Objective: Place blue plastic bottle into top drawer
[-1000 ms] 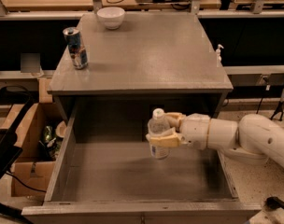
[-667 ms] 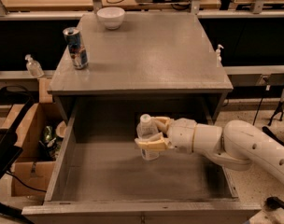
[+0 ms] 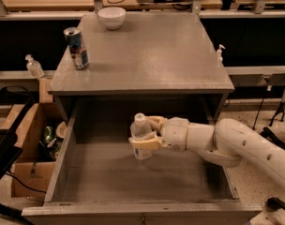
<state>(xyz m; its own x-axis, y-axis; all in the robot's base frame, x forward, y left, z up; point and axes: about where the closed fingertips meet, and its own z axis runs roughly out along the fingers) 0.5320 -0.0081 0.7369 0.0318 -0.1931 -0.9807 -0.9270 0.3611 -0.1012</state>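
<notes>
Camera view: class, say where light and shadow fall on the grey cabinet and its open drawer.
Camera view: the cabinet top is brightly lit, with dull sheen; the top drawer's rear lies in shadow beneath it; the gripper, holding the blue plastic bottle inside the drawer, catches light.

Flat grey cabinet top (image 3: 152,55) carries upright blue metal drinks can (image 3: 77,48) near left edge, white round bowl (image 3: 111,18) at back left, well apart. Arm's gripper (image 3: 141,132) inside open grey top drawer (image 3: 63,158), clamped around clear plastic bottle (image 3: 140,124).
</notes>
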